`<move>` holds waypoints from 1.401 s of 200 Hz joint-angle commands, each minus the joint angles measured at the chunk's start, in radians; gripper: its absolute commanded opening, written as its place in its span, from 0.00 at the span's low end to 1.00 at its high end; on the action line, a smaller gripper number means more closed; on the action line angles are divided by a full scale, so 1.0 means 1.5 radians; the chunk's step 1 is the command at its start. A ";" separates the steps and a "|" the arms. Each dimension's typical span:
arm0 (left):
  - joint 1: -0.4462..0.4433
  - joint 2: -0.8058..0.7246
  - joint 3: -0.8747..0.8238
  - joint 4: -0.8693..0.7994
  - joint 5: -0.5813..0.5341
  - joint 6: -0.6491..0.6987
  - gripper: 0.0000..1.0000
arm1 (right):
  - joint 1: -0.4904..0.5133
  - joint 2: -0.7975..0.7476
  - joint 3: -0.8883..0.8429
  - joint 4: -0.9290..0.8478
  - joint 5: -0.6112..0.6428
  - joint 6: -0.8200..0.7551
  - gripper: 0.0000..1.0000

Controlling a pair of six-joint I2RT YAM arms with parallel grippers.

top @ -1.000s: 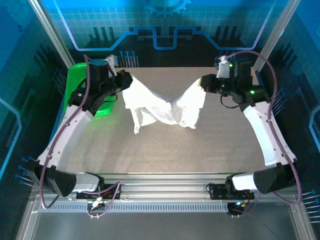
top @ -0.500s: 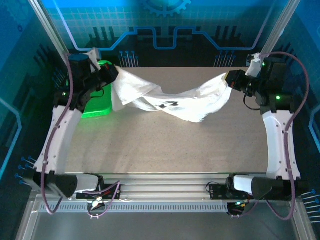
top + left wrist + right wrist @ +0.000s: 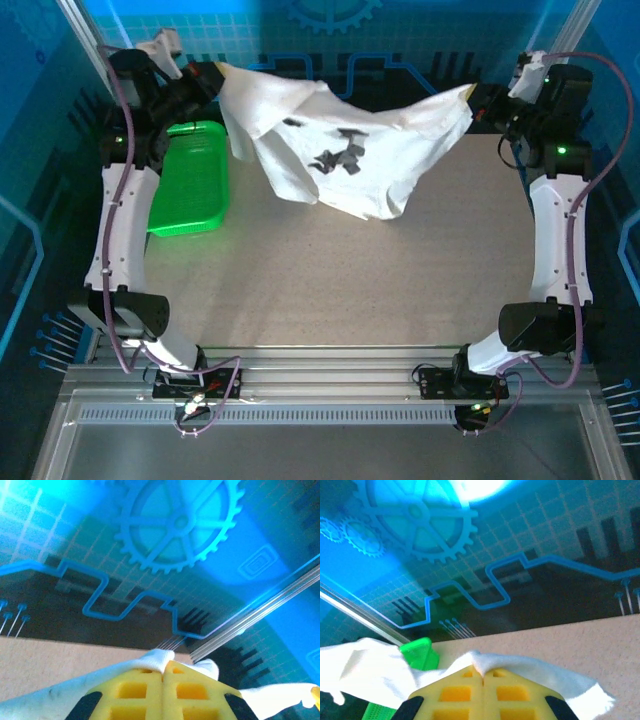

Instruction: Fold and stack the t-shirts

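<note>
Up top first: a green basket (image 3: pixel 190 185) sits at the counter's (image 3: pixel 350 290) far left corner, close under the left arm. The t-shirt (image 3: pixel 350 160) hangs stretched in the air along the far edge, strung between both arms. Its print faces up, black-and-grey marks near the middle, and a rumpled fold sags toward the counter's centre. Whether that fold touches the top, I can't tell.

The left pincer (image 3: pixel 212 78) is clamped on the shirt's left end, the right pincer (image 3: pixel 478 103) on its right end.

Left wrist now: yellow fingers (image 3: pixel 135 690) pressed together, white cloth pinched at the tips, a blue gear wall (image 3: pixel 175 525) behind.

Right wrist: fingers closed likewise, cloth draped over them, with the basket beyond on the left.
</note>
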 commanded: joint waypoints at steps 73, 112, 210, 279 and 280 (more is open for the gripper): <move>0.013 -0.242 -0.678 0.179 0.041 -0.069 0.12 | -0.009 -0.304 -0.591 -0.025 0.123 -0.004 0.07; 0.014 -0.287 -0.819 0.105 -0.005 -0.080 0.64 | -0.038 -0.356 -0.797 -0.052 0.181 0.035 0.50; -0.206 -0.389 -0.790 -0.326 -0.032 -0.148 0.81 | -0.014 -0.327 -0.747 -0.214 0.160 0.006 0.78; -0.365 -0.296 -0.881 -0.240 -0.032 -0.254 0.76 | 0.115 -0.317 -0.765 -0.292 0.195 0.053 0.86; -0.365 -0.294 -0.882 -0.237 -0.032 -0.254 0.75 | 0.116 -0.317 -0.767 -0.292 0.196 0.054 0.86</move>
